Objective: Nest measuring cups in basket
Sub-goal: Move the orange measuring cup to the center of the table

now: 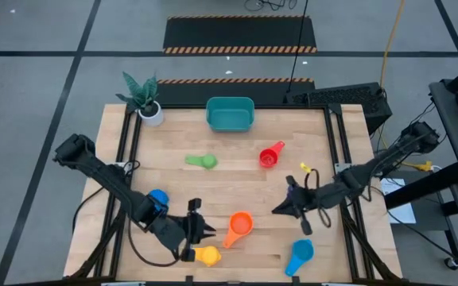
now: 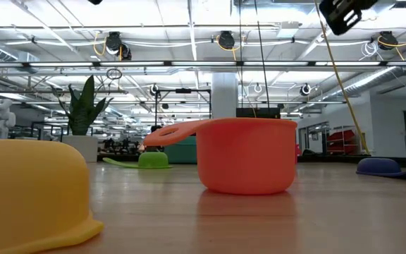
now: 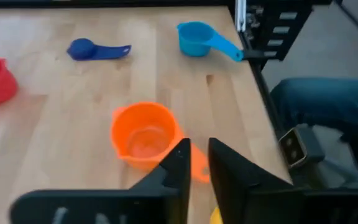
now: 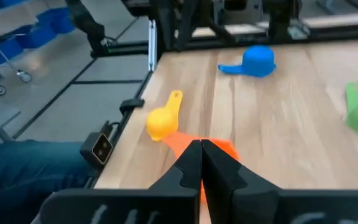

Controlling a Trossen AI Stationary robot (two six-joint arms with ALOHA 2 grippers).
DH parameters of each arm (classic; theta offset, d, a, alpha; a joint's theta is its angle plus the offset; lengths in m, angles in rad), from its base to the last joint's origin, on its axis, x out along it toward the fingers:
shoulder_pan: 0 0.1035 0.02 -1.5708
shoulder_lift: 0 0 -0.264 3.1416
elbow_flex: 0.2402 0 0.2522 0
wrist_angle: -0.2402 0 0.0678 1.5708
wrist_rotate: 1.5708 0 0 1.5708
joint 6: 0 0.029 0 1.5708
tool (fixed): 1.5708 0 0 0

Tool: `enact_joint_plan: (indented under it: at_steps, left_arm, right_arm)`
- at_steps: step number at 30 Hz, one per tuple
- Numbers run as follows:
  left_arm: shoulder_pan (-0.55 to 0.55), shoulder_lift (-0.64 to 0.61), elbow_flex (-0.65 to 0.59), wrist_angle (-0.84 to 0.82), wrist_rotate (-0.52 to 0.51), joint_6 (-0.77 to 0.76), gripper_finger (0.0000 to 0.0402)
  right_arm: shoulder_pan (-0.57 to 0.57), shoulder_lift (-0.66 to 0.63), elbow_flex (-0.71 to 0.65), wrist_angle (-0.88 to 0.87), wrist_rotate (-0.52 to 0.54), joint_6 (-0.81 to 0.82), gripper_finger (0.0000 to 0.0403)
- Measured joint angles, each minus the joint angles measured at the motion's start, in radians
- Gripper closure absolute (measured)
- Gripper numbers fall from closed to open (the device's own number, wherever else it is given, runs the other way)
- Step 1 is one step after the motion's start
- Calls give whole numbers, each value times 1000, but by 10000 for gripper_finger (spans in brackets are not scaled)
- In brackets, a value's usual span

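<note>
Measuring cups lay scattered across a pale wooden counter (image 1: 237,191), none of them inside the teal rounded plastic basket (image 1: 230,114) at its far edge. An orange plastic cup (image 1: 239,226) sat near the front, with a yellow cup (image 1: 207,255) upside down just beside the left gripper (image 1: 203,231). The left gripper's dark fingers (image 3: 178,167) stood slightly apart, holding nothing, with the orange cup's handle partly hidden behind them. The right gripper (image 1: 280,210) hovered to the right of the orange cup, its fingers (image 4: 191,163) pressed together and empty. A green cup (image 1: 202,161), a red cup (image 1: 270,156), a light blue cup (image 1: 300,255) and a blue cup (image 1: 158,197) were spread around. A small navy scoop (image 3: 92,49) showed only in the left wrist and low views, hidden under the right arm from above. A potted plant (image 1: 143,98) stood at the back left corner.
</note>
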Motion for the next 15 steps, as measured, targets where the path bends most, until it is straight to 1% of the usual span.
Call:
enact_joint_plan:
  at_steps: [3, 8, 12, 15]
  left_arm:
    - [-9, 41, 1, 10, 0, -57, 290]
    - [-23, 103, 1, 11, 2, -188, 228]
    - [-28, 159, 1, 36, 7, -285, 198]
    - [-23, 217, 1, 55, 56, -366, 185]
  right_arm:
    - [1, 41, 0, 0, 0, 39, 403]
    - [0, 88, 0, 0, 0, 23, 403]
    - [0, 101, 0, -1, -4, 12, 403]
    - [0, 101, 0, 0, -4, 11, 403]
